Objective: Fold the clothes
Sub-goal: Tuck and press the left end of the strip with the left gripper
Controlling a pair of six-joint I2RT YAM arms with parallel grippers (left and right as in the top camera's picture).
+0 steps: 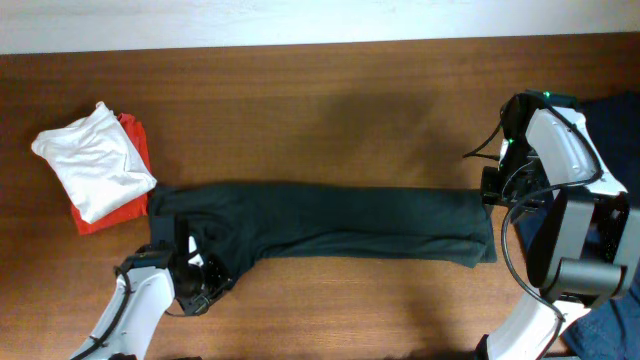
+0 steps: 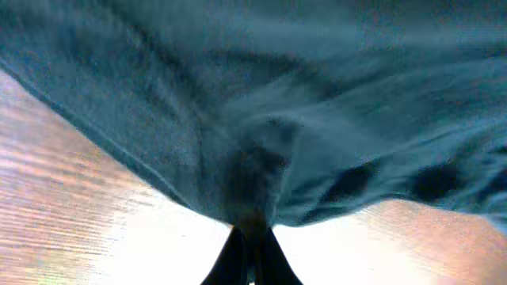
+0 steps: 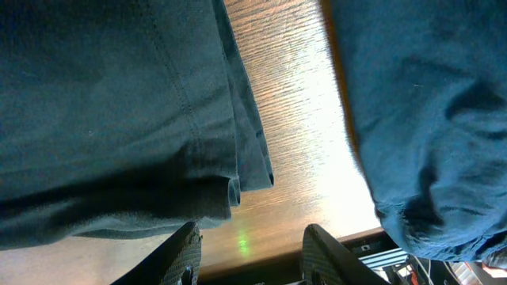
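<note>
Dark teal trousers [image 1: 330, 222] lie stretched left to right across the wooden table, folded lengthwise. My left gripper [image 1: 200, 282] is at their waist end near the front left and is shut on a pinch of the fabric [image 2: 252, 229]. My right gripper [image 1: 492, 190] is open and empty just off the trouser leg hems [image 3: 230, 170], with bare table between its fingers [image 3: 249, 249].
A folded white garment [image 1: 95, 160] lies on a folded red one [image 1: 135, 150] at the far left. A heap of blue clothes [image 1: 615, 130] sits off the table's right edge, and it also shows in the right wrist view [image 3: 428, 119].
</note>
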